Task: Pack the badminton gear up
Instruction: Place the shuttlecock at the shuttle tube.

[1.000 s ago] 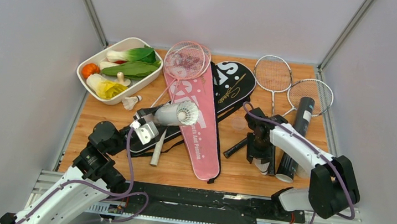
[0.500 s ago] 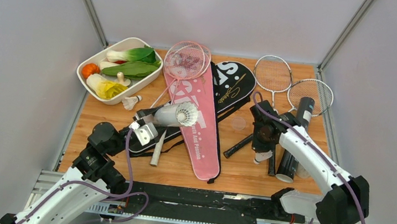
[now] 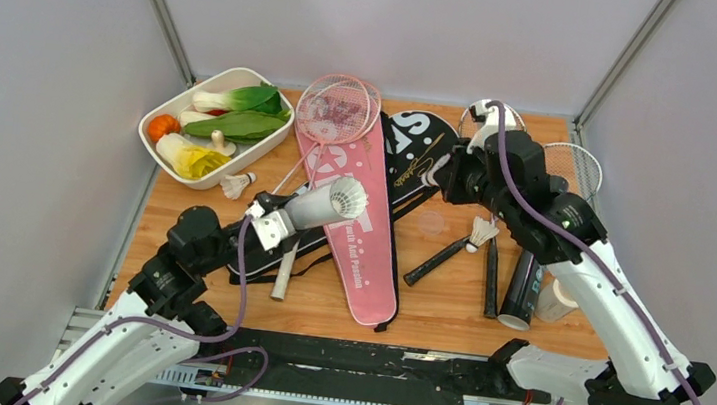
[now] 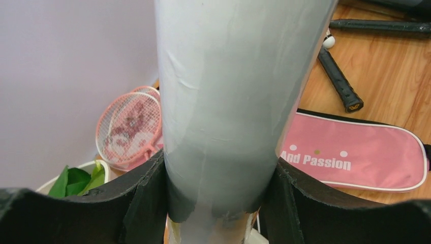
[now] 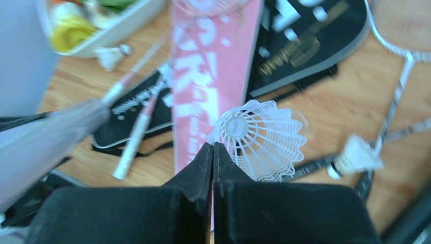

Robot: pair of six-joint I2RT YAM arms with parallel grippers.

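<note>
Over the middle of the desk (image 3: 424, 305) you are, as I judge it, in the shuttlecock-loading step. Your left pincer (image 3: 272, 226) is clamped around the pale tube (image 3: 319, 208) near its lower end, both fingers pressed against its sides in the left wrist view. Your right pincer (image 5: 212, 150) is closed, with a shuttlecock (image 5: 264, 142) nipped by the edge of its skirt at the fingertips. That arm is raised above the black cover (image 3: 426, 144), apart from the tube. The tube hangs over the pink cover (image 3: 368, 264). Its long axis runs from near-left to far-right in the top view, tilted up off the desk. Its open mouth points toward your right arm, with white feathers showing at the rim (so it seems partly filled). From the right wrist the held shuttlecock is seen almost end-on, so its axis lies roughly along that camera's line of sight; I cannot tell which end faces the tube. Your next move, I think, calls for carrying it across to the tube's mouth and turning the wrist until the cork leads and its axis lines up with the tube's. Open the pincer only once the skirt is seated, because a pinch on the skirt edge gives little control and the shuttlecock may tip. A loose shuttlecock (image 3: 480, 232) lies by the black racket handles (image 3: 437, 262), and another one (image 3: 234, 185) sits just beside the white dish (image 3: 160, 155); both are yet to be packed.
</note>
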